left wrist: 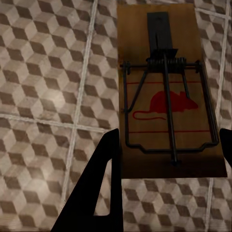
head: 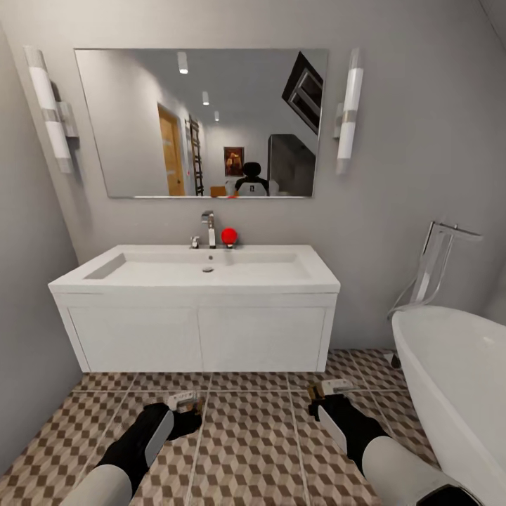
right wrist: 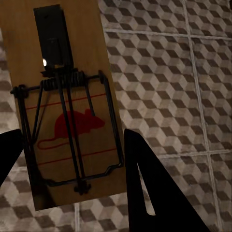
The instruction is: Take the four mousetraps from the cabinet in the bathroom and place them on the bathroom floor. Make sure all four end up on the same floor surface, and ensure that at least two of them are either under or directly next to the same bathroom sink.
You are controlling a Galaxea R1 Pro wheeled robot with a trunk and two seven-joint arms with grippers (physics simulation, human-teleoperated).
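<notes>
Each of my grippers holds one mousetrap above the bathroom floor [head: 246,436], in front of the bathroom sink [head: 204,270]. The left gripper [head: 184,409] is shut on a mousetrap [head: 184,399]. In the left wrist view that brown mousetrap [left wrist: 166,92], with its wire spring and red mouse print, sits between the dark fingers [left wrist: 104,179] over the cube-pattern tiles [left wrist: 43,87]. The right gripper [head: 325,399] is shut on a second mousetrap [head: 334,386]. The right wrist view has this mousetrap [right wrist: 67,106] clamped between its fingers [right wrist: 145,183]. The cabinet is in view.
The white vanity [head: 200,337] with two doors stands straight ahead against the grey wall, a chrome tap [head: 209,228] and a red ball [head: 228,235] at its back. A white bathtub [head: 457,386] with a standing tap [head: 439,267] borders the right. A wall closes the left side.
</notes>
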